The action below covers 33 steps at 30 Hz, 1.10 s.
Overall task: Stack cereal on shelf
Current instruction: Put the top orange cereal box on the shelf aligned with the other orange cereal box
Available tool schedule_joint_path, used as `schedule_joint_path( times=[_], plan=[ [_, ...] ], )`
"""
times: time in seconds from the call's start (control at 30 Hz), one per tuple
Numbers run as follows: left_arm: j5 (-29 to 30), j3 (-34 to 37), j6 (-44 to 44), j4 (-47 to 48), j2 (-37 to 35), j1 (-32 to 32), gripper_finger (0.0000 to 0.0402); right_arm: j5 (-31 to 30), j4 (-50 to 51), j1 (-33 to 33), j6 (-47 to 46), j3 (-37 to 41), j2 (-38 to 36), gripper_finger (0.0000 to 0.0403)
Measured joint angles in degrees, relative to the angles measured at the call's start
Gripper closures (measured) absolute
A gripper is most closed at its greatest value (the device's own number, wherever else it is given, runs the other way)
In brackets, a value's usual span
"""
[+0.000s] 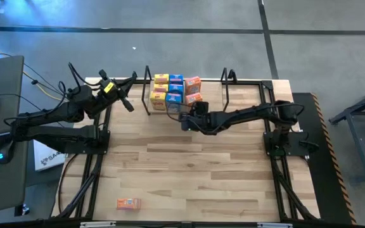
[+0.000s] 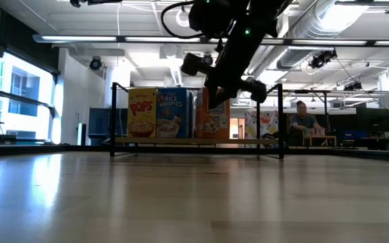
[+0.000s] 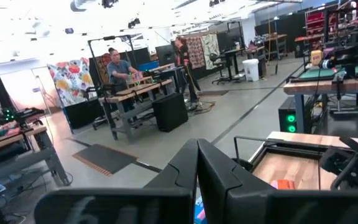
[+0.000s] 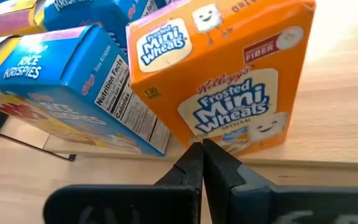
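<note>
Cereal (image 1: 175, 92): small printed cardboard boxes, yellow, blue and orange, grouped upright on the shelf (image 1: 228, 83) at upper centre of the high view. One further orange box (image 1: 128, 203) lies apart on the desk (image 1: 189, 164) at lower left of that view, well away from the shelf and from both arms.

Handling, as a judgement: light, thin-walled card; stiff enough along edges and corners, likely to dent on the broad printed faces if squeezed hard; smooth printed surface, so somewhat slippery. Best taken across the narrow side panels, near mid-height, with modest pressure. Tall and narrow when upright, so easily toppled by a nudge from a neighbour or a finger.

Right gripper (image 4: 202, 158): just in front of the orange Frosted Mini Wheats box (image 4: 229, 81) at the shelf's front edge, beside a blue Rice Krispies box (image 4: 73, 81); fingers clenched together, holding nothing.

Left gripper (image 3: 197, 168): at upper left of the high view, off to the shelf's side, fingers closed together and empty, waiting.
</note>
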<state>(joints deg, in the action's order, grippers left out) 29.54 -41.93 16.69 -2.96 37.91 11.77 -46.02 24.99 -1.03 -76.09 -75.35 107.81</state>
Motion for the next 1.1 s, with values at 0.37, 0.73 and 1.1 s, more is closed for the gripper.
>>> schedule_joint_path(
  times=[0.37, 0.73, 1.1],
  plan=[
    [0.00, 0.00, 0.04, 0.03, 0.00, 0.00, 0.0401, 5.57, -6.55, -4.02, 7.13, 1.33, 0.69, 0.0403],
    [0.00, 0.00, -0.05, 0.08, 0.00, -0.01, 0.0401, 8.16, -9.30, -6.91, 13.58, 1.38, 1.95, 0.0403],
    [0.00, 0.00, -0.03, 0.08, 0.00, 0.00, 0.0401, 19.37, -6.80, -7.77, 32.63, 1.38, 1.15, 0.0403]
  ],
)
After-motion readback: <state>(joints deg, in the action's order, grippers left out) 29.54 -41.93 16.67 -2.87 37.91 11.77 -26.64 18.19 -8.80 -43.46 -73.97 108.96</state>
